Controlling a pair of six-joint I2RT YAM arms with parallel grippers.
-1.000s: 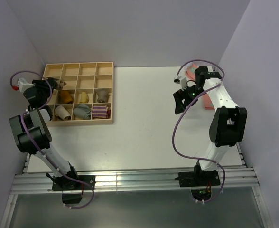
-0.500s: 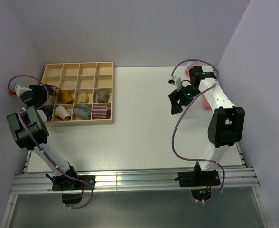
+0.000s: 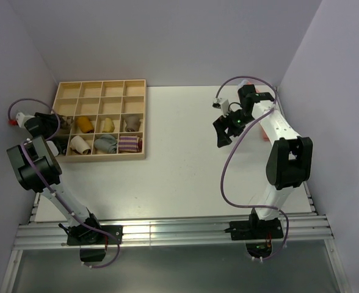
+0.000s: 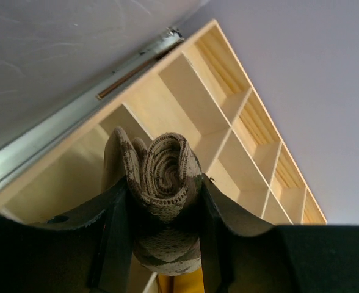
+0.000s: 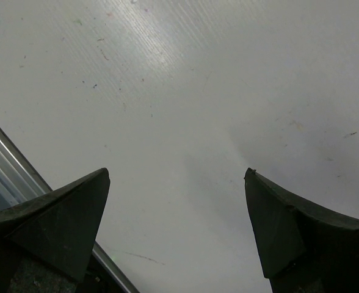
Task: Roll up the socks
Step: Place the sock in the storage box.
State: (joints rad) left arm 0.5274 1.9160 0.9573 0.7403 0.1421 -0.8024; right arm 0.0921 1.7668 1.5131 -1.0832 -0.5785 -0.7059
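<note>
- At the left edge of the overhead view, beside the wooden tray [image 3: 101, 157], the left gripper [image 4: 162, 198] clamps the rolled socks [image 4: 165, 168].
- Right of centre, the right gripper [image 5: 176, 213] hangs spread wide above the white table [image 3: 185, 177].

No text, label, brand or number can be read in any view. Only a woven diamond pattern is seen on the socks [image 4: 165, 177], and the wooden tray [image 3: 101, 157] is unmarked.
</note>
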